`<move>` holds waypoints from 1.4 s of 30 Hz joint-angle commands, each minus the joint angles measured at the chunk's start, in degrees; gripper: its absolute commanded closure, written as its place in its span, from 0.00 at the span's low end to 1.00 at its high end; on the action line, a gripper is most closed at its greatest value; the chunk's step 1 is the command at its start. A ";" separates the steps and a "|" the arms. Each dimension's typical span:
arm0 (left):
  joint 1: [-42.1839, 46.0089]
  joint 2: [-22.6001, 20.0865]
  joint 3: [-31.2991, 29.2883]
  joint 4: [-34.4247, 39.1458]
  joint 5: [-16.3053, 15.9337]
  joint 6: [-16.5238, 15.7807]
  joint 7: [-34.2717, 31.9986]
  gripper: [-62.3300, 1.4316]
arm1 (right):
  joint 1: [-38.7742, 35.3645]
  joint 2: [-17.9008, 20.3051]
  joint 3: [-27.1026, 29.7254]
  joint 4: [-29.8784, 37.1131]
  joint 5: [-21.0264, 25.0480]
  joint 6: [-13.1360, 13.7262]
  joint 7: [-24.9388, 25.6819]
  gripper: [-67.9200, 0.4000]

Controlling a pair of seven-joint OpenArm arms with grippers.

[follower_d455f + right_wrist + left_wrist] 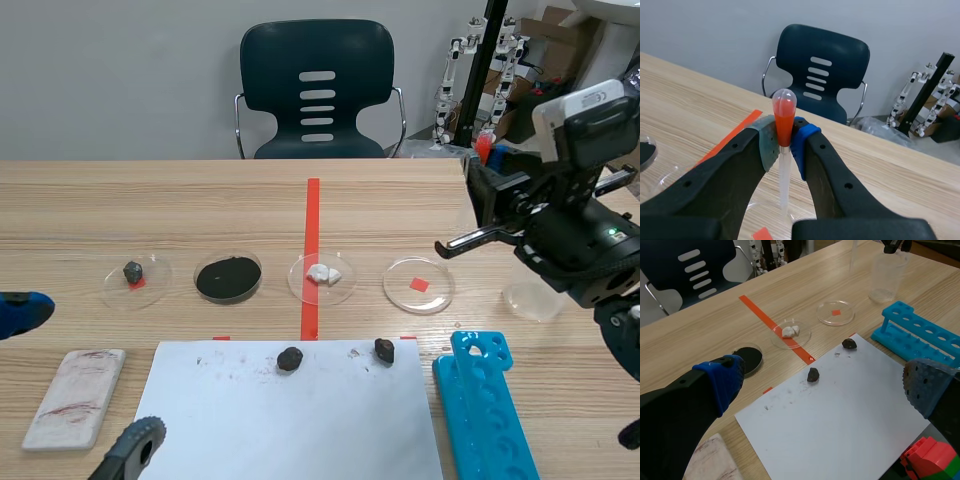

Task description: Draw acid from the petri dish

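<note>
Left gripper (825,390): closest to where I stand, raised above the near edge of the table (150,210), fingers (722,377) spread wide with nothing between them.
Paper sheet (290,415): white, lying ahead of that gripper, with two dark stones (290,358) near its far edge.
Right gripper (786,145): raised above the table, pads (802,140) clamped on the pipette (784,107) at the lower part of its orange-red bulb, tip pointing down.
Petri dish (400,295): clear, sitting over a red tape square (419,285), near the beaker (535,298). The pipette hangs close by, but I cannot tell whether its tip is over the dish, and I see no liquid in it.
Pipette handling: looks light, thin plastic, with a soft bulb and a bendy stem. A pinch at the bulb suits it, since the squeeze is what works it.
Dish handling: shallow and light, likely to skid or spill if the tip nudges its rim, so best left untouched.
</note>
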 commanded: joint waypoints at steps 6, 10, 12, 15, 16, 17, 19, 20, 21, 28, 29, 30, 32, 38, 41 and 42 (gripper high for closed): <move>-0.15 0.00 -0.35 0.72 -0.55 -0.11 -0.87 0.00 | -2.45 2.34 1.22 7.80 2.27 -0.74 -2.10 0.90; -0.15 0.00 -0.35 0.72 -0.55 -0.11 -0.90 0.00 | -4.85 3.13 2.27 12.41 2.84 -1.77 -4.33 0.90; -0.15 0.00 -0.35 0.72 -0.55 -0.11 -0.87 0.00 | -6.25 3.13 3.28 14.75 2.84 -1.77 -5.66 0.90; -0.15 0.00 -0.35 0.72 -0.55 -0.11 -0.87 0.00 | -8.48 3.10 4.55 17.90 2.84 -1.77 -6.97 0.90; -0.15 0.00 -0.35 0.72 -0.55 -0.11 -0.87 0.00 | -9.27 3.10 4.94 18.82 2.84 -1.79 -7.34 0.90; -0.15 0.00 -0.35 0.72 -0.55 -0.11 -0.87 0.00 | -10.16 3.10 5.40 19.87 2.82 -1.77 -7.85 0.90; -0.15 0.00 -0.35 0.72 -0.55 -0.11 -0.87 0.00 | -11.76 3.10 6.23 21.94 2.82 -1.77 -8.83 0.90; -0.15 0.00 -0.35 0.72 -0.55 -0.11 -0.87 0.00 | -12.59 3.10 6.62 23.02 2.82 -1.77 -9.27 0.90; -0.15 0.00 -0.35 0.72 -0.55 -0.11 -0.87 0.00 | -13.42 3.10 7.04 24.11 2.84 -1.77 -9.60 0.90; -0.15 0.00 -0.35 0.72 -0.55 -0.11 -0.90 0.00 | -18.80 3.10 8.68 29.81 2.82 -1.77 -10.49 0.90; -0.15 0.00 -0.35 0.72 -0.55 -0.11 -0.87 0.00 | -19.45 3.10 8.68 30.42 2.78 -1.77 -10.51 0.90; -0.15 0.00 -0.35 0.72 -0.55 -0.11 -0.87 0.00 | -19.98 3.10 8.68 30.91 2.78 -1.77 -10.51 0.90; -0.15 0.00 -0.35 0.72 -0.55 -0.11 -0.87 0.00 | -20.76 3.10 8.68 31.56 2.78 -1.75 -10.49 0.90; -0.15 0.00 -0.35 0.72 -0.55 -0.11 -0.87 0.00 | -21.24 3.08 8.68 31.69 2.54 -1.77 -10.49 0.90; -0.15 0.00 -0.35 0.72 -0.55 -0.11 -0.87 0.00 | -21.24 3.08 8.68 31.69 2.54 -1.77 -10.47 0.90; -0.15 0.00 -0.35 0.72 -0.55 -0.11 -0.87 0.00 | -21.24 3.08 8.68 31.69 2.54 -1.77 -10.47 0.90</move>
